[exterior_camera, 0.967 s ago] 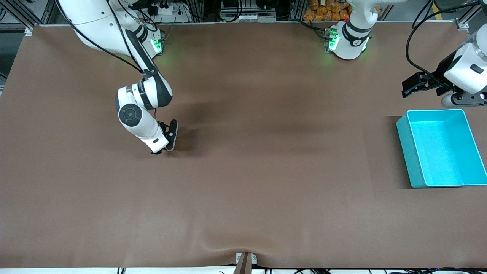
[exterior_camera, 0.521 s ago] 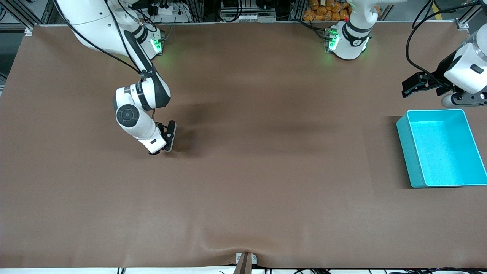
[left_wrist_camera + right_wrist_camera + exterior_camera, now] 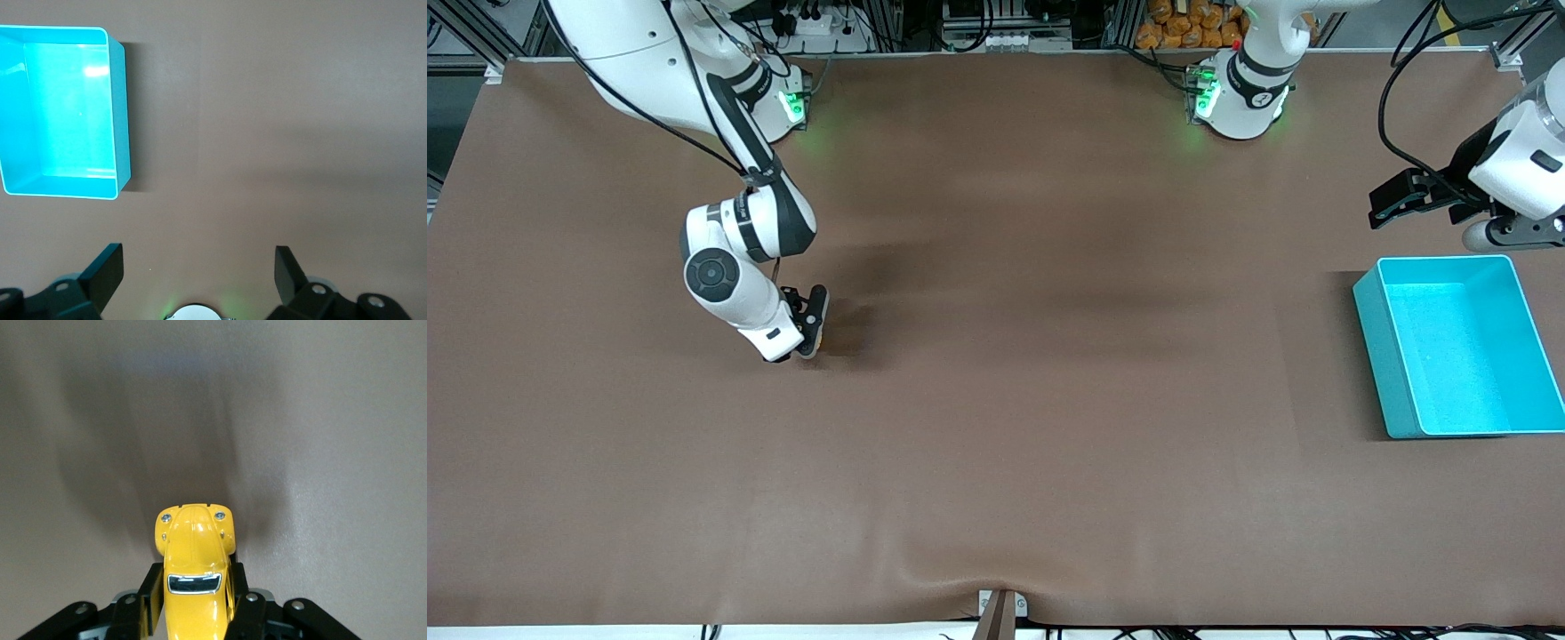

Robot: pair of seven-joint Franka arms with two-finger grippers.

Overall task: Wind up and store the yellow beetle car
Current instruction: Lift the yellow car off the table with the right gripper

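Since the earlier frame the right hand (image 3: pixel 807 342) has slid a little along the surface (image 3: pixel 1049 400) toward the right arm's end, carrying the yellow beetle car (image 3: pixel 193 577) with it. The car sits clamped between the right hand's fingers (image 3: pixel 150 600), its rounded nose pointing out ahead of them, low at the brown surface. From the front it shows only as a sliver of orange under the hand.

This looks like the winding step: the car is being dragged backward on its wheels to load the spring. The turquoise bin (image 3: pixel 1374 338) stands well apart, at the left arm's end, and nothing lies in it.

The left hand (image 3: pixel 199 280) waits over the surface near the bin, fingers spread wide with nothing between them.

Next, I judge, the grip must open while the car stays on the surface.
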